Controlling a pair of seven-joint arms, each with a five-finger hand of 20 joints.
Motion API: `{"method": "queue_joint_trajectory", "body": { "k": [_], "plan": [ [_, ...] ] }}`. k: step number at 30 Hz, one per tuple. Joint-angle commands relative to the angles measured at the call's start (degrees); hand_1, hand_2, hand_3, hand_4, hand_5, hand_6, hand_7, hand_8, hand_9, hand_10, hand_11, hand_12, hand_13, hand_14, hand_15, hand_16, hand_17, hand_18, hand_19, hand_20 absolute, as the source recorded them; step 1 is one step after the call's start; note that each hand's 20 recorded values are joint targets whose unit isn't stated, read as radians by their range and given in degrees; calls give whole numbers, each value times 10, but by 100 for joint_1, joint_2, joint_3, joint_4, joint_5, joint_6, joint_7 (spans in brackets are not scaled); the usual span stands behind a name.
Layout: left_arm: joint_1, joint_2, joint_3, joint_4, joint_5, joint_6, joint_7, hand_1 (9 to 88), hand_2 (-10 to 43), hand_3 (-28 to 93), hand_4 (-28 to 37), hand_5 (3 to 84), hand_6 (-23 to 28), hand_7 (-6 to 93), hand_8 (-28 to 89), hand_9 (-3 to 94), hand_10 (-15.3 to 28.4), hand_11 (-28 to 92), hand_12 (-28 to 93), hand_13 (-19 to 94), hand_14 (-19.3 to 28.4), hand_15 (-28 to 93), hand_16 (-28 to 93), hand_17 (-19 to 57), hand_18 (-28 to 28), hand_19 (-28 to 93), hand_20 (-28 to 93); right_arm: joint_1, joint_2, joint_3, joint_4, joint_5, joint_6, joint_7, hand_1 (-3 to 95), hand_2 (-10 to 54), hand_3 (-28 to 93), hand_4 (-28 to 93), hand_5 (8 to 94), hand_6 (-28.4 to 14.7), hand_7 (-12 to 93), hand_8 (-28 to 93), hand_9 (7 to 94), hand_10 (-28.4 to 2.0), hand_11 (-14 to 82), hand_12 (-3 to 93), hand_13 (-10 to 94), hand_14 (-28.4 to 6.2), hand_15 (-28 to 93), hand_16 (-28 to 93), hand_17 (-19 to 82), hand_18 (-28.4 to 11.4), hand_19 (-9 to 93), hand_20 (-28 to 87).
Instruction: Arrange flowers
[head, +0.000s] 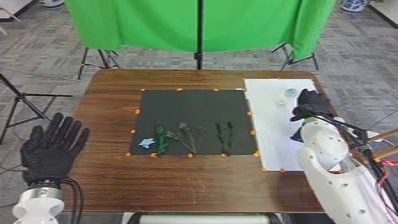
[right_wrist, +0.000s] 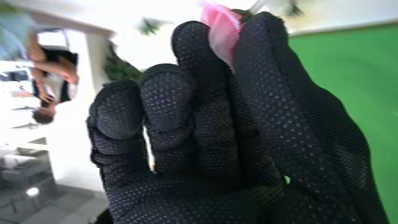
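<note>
Brown table (head: 107, 185) underlay a black mat (head: 191, 107), where a blue flower (head: 147, 143) and green stems (head: 162, 139) ran from eight o'clock round to four, and a white sheet (head: 277, 145) with pale bits (head: 291, 92) at twelve, too small to make out. At the table's two o'clock, the right hand (head: 313, 102) pinched a pink flower (right_wrist: 220, 25) between thumb and fingers, its lower part hidden. Out at nine, the left hand (head: 51, 152) was released, fingers straight.
</note>
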Motion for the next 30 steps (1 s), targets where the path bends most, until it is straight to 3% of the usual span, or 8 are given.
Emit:
{"method": "queue_joint_trajectory", "body": {
  "k": [1,3,7,12,20,23,26,30],
  "plan": [
    [229,-28,-32,-60,-45,31,-1,302,180,715,-268,464,71,143,-91,406,143,201,137,319,147,459,-27,-34,147,342,199,617,-383,-543,-602,221,280,-815,696,-95,616,-283,789,-4,368,131,872,-112,132,492,640,-106,590,527,340,-224,835,402],
    [176,-33,-11,-42,-50,63,-30,302,180,715,-268,464,72,142,-91,406,143,201,137,319,147,459,-27,-34,147,343,199,966,-794,-615,-449,576,-5,-1476,693,-95,620,-283,786,-4,369,139,870,-112,132,496,635,-105,587,530,336,-221,833,401],
    [58,-6,80,16,-2,-25,-45,302,181,715,-268,464,72,142,-91,406,143,201,137,319,147,459,-27,-35,147,343,199,1787,-1637,-1185,285,372,-115,-2085,685,-95,628,-283,765,2,393,137,856,-106,135,503,620,-101,584,533,323,-210,821,402],
    [11,55,171,38,-19,5,10,303,180,715,-268,464,72,142,-91,406,143,201,137,319,148,458,-27,-34,147,343,199,2322,-2420,-1726,1121,75,-409,-2759,673,-95,647,-283,753,5,417,124,853,-102,137,495,617,-98,582,526,323,-209,817,407],
    [-29,218,216,43,-35,-48,203,302,180,716,-268,464,72,142,-91,405,142,201,138,320,148,459,-28,-34,147,342,198,2419,-3044,-2211,1850,-1532,-1173,-3660,669,-95,638,-283,747,8,425,112,851,-100,133,483,624,-94,582,514,327,-208,816,409],
    [-58,282,268,98,48,-234,273,301,180,717,-269,465,73,142,-91,405,143,200,137,320,148,458,-28,-34,147,342,198,2251,-3444,-1940,2131,-2646,-1487,-4292,669,-95,637,-283,746,8,427,107,850,-100,133,481,625,-94,580,515,327,-208,815,409],
    [-264,347,409,186,6,-277,281,302,180,716,-270,463,71,141,-91,404,142,199,137,319,148,456,-28,-34,147,341,197,2153,-3630,-1873,2280,-3154,-1510,-4407,656,-95,644,-283,743,7,428,101,847,-97,131,478,624,-94,575,515,326,-207,812,409],
    [-365,387,475,220,25,-316,254,301,179,716,-271,462,71,140,-90,403,141,198,138,319,147,455,-27,-34,148,341,198,2053,-3686,-1923,2291,-3464,-1468,-4442,651,-95,648,-283,741,8,429,94,845,-96,130,475,622,-93,574,513,325,-207,811,409]
  ]
}}
